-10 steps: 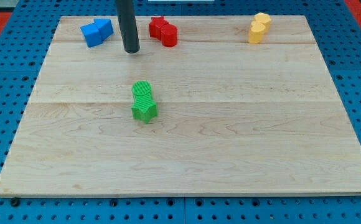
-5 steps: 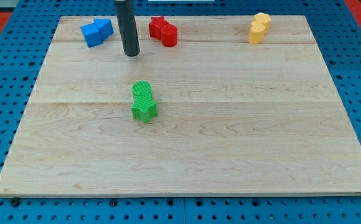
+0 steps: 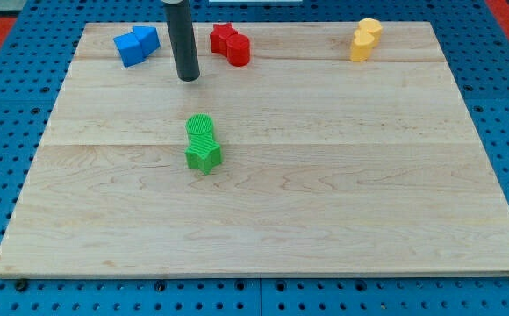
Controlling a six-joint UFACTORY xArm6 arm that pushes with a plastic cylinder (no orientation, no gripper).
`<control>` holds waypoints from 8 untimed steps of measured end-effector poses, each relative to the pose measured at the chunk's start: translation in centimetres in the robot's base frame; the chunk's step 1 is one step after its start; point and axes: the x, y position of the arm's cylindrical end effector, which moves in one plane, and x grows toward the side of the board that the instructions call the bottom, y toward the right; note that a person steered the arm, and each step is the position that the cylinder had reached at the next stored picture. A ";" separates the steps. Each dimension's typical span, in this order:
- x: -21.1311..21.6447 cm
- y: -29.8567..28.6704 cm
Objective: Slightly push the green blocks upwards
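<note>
Green blocks (image 3: 203, 143) sitting touching, left of board (image 3: 325, 175) centre. My tip (image 3: 188, 78) hovering well above them toward view's top, between blue blocks (image 3: 136, 45) and red blocks (image 3: 231, 44); plain rod, nothing to open, holding nothing. Likely light, stiff, sliding easily; pushing from bottom edge, centred, avoiding twist. No writing showing.

Two green blocks (image 3: 203, 143), touching, are seen left of the board's middle: a ribbed cylinder above a star
</note>
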 end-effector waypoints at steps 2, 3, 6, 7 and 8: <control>0.0 0.0; 0.0 0.4; 0.8 1.0; 6.2 0.9; 12.1 -2.6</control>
